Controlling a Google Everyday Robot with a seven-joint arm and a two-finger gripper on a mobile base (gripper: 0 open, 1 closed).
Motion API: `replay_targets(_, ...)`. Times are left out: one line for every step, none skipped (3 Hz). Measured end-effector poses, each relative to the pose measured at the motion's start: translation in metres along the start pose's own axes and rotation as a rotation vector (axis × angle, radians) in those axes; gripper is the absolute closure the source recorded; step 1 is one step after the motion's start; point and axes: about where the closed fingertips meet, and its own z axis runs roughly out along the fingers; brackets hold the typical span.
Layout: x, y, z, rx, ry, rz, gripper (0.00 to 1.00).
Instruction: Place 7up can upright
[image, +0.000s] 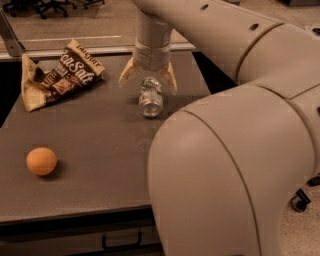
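Dark grey-brown tabletop (100, 130) fills the left and middle of your frame. Its front edge runs along the bottom left above a drawer handle (120, 244), and its far edge lies just behind the snack bag. The right side is hidden by the robot's pale arm (225, 165), which takes up the whole lower right. The widest open stretch is the centre-left, between the orange (41, 161) at lower left, the bag at upper left and the can at upper centre. The 7up can (151, 97) lies on its side, well apart from the orange and the bag, with one round end turned toward you. It is silvery with only faint marks, and no lettering on it can be read. The gripper (147, 86) hangs directly over the can's far end with its tan fingers (131, 72) spread wide, one on each side of the can and gripping nothing. Neither tip touches the can. The crumpled brown bag (60, 72) reads "Sea Salt" in pale script; its smaller print is not legible.
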Motion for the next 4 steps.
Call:
replay_targets(0.004, -0.006, 0.005, 0.027, -0.025, -0.042, 0.41)
replay_targets(0.001, -0.006, 0.008, 0.052, -0.051, -0.080, 0.65)
replay_targets(-0.001, -0.005, -0.013, -0.032, -0.142, -0.162, 0.88)
replay_targets(0.018, -0.007, -0.042, -0.183, -0.254, -0.275, 1.00)
